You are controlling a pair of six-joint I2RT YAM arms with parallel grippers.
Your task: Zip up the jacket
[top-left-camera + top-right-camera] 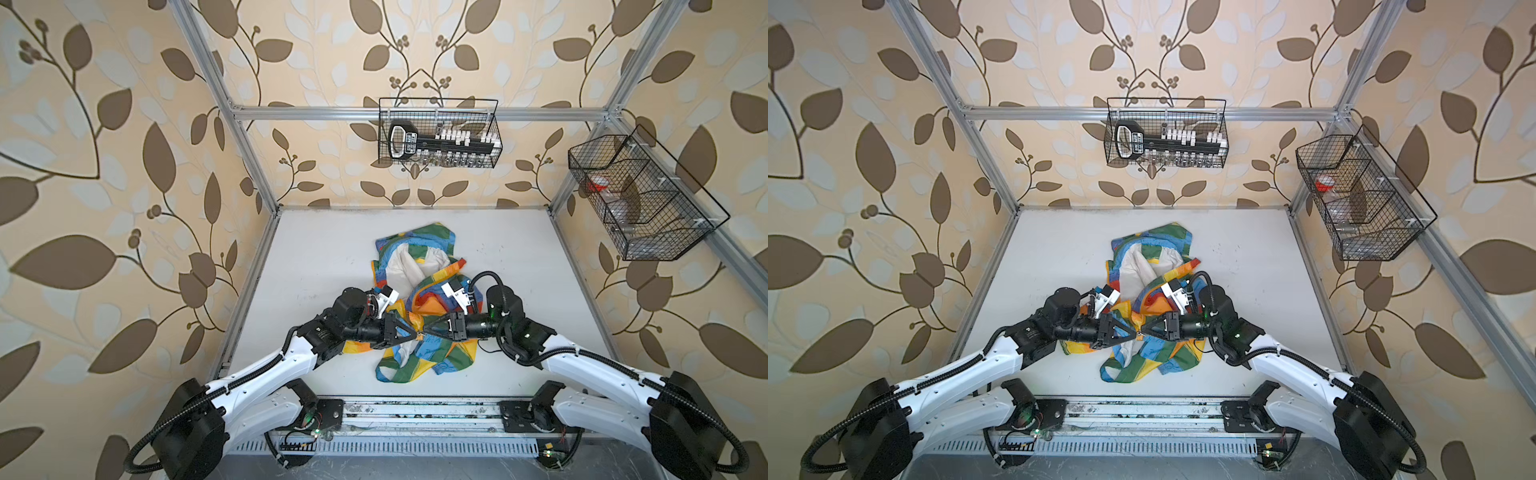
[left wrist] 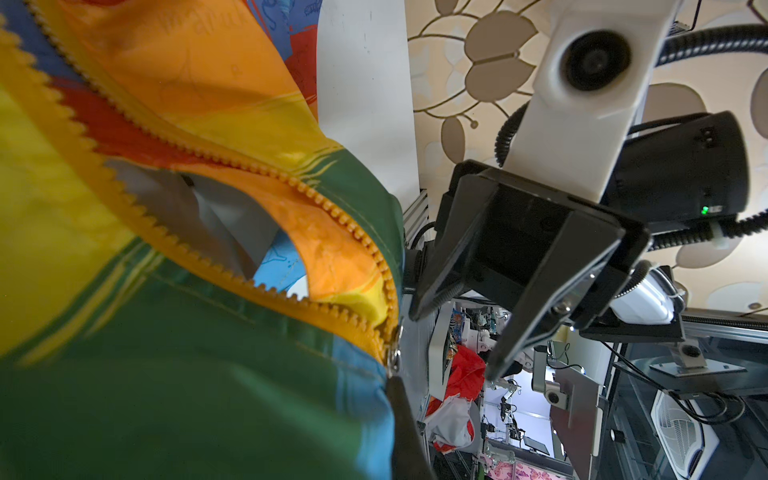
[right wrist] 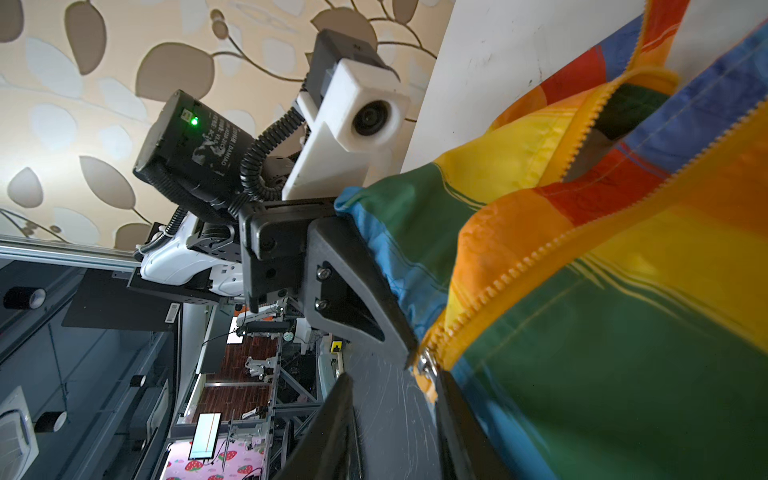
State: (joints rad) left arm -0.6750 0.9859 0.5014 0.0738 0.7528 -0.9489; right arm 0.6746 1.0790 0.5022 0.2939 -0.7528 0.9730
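Left arm's jaws are clamped on the thin rainbow-block hooded jacket [image 1: 409, 255] at its hem, right by the small metal zipper slider [image 2: 393, 354]. The right arm's jaws stand parted and empty just beside it. The jacket lies crumpled in the middle of the white counter [image 1: 316, 266]. Its orange-yellow zipper teeth [image 2: 232, 166] gape apart above the slider, so nearly the whole zip looks left to close.

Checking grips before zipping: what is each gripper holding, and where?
The left gripper is shut on the jacket at the end of the zipper, by the slider. The right gripper is open and holds nothing.
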